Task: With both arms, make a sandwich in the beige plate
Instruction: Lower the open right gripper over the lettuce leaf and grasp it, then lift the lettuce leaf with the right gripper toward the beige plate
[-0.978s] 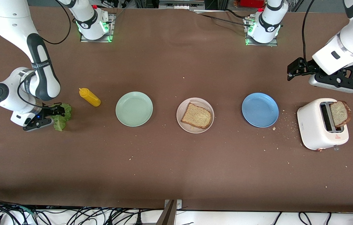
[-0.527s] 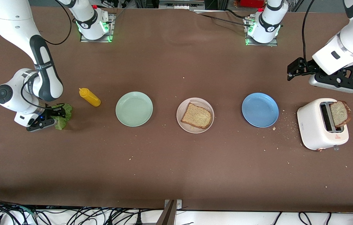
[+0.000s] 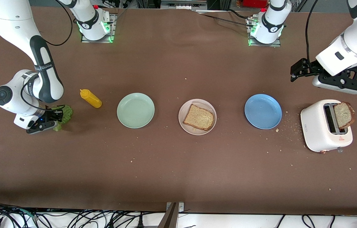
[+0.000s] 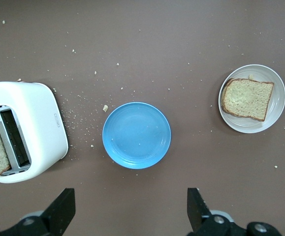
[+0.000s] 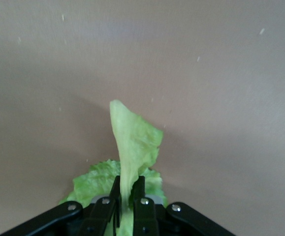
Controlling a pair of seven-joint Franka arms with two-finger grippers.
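A: Since a second ago the right gripper [image 3: 52,117] has been closing on the lettuce [image 3: 65,113], at the right arm's end of the table.

B: Bread?

A: One slice [image 3: 199,117] on the beige plate [image 3: 184,121], mid-table between the green plate [image 3: 135,110] and blue plate [image 3: 263,111]. Another slice [image 3: 343,115] stands in the toaster [image 3: 319,133].

B: Left gripper [image 4: 130,209]?

A: Fingers spread, empty, waiting over bare table by the toaster. Mustard bottle [image 3: 90,98] lies near the lettuce.

bread slice [image 3: 198,117] on beige plate [image 3: 183,122]
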